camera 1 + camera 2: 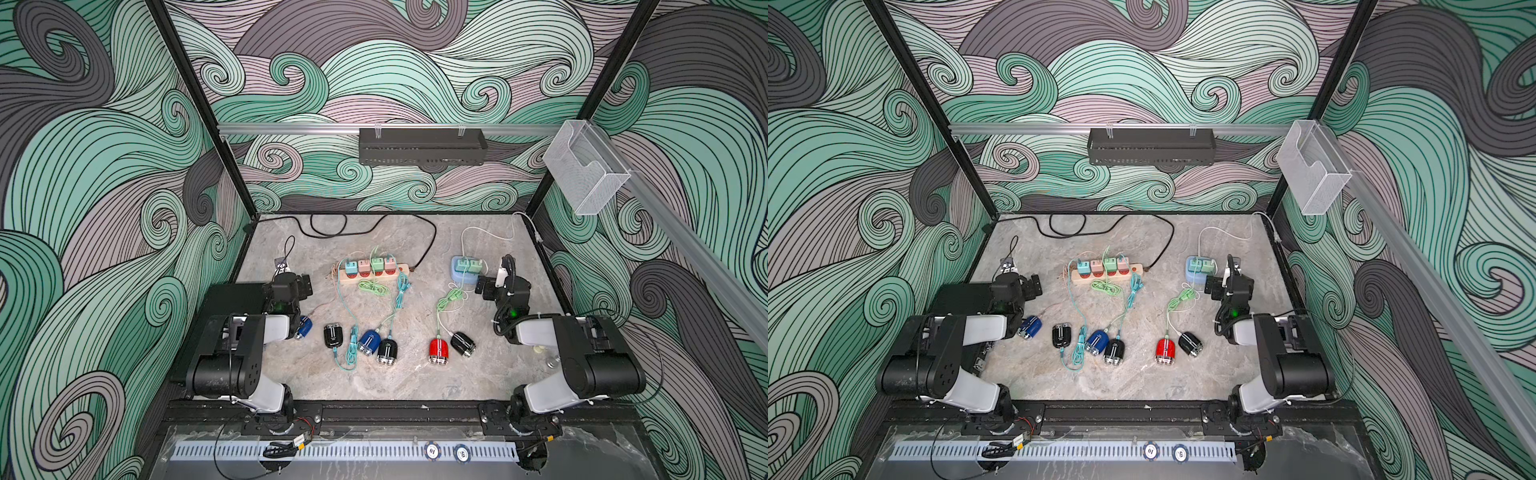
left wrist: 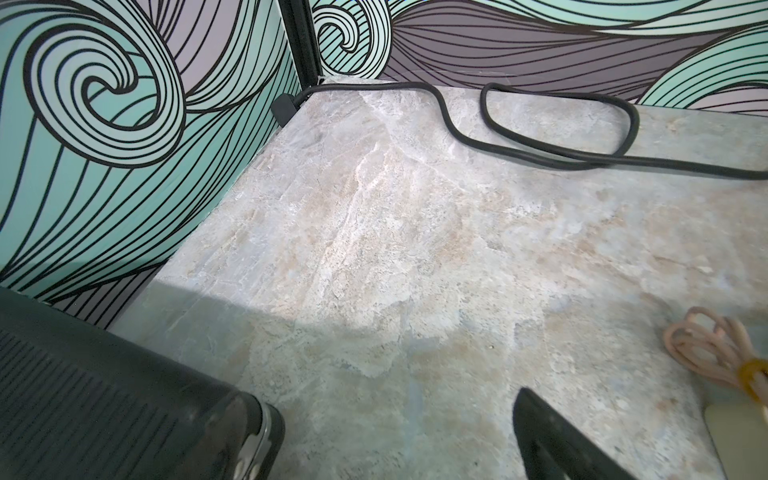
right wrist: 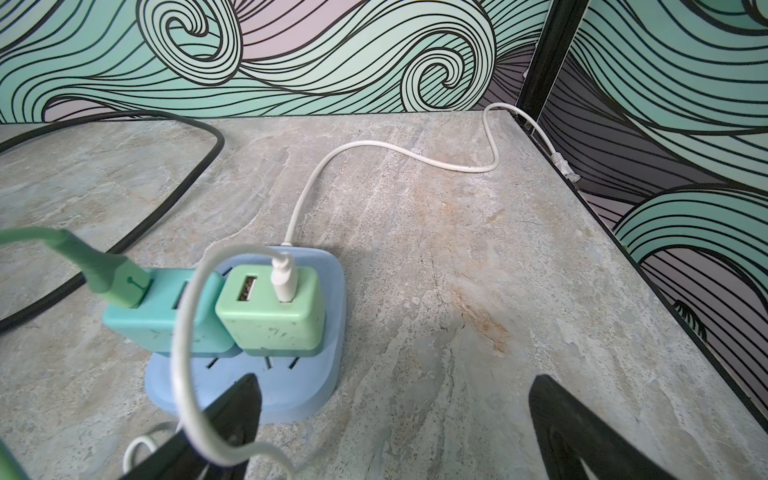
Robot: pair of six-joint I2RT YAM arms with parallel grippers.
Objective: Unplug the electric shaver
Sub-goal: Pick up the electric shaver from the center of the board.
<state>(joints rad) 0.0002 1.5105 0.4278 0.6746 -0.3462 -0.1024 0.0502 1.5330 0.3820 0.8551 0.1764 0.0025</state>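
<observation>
red shaver (image 1: 439, 351): axis near-far, head toward robot | left fingers (image 2: 552, 440) wide | right fingers (image 3: 582, 436) wide

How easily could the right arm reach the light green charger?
Probably yes: the open right gripper hangs close by the light green charger on the blue socket block, nothing solid between; only a loose white cable loops across.

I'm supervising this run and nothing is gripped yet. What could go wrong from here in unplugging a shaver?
The white cable loops across a finger of the right hand; a move might snag it and drag the blue socket block. The teal adapter and green adapter on it sit close together, so a grip could catch both. Cables cross near the power strip, so the wrong plug may get pulled.
</observation>
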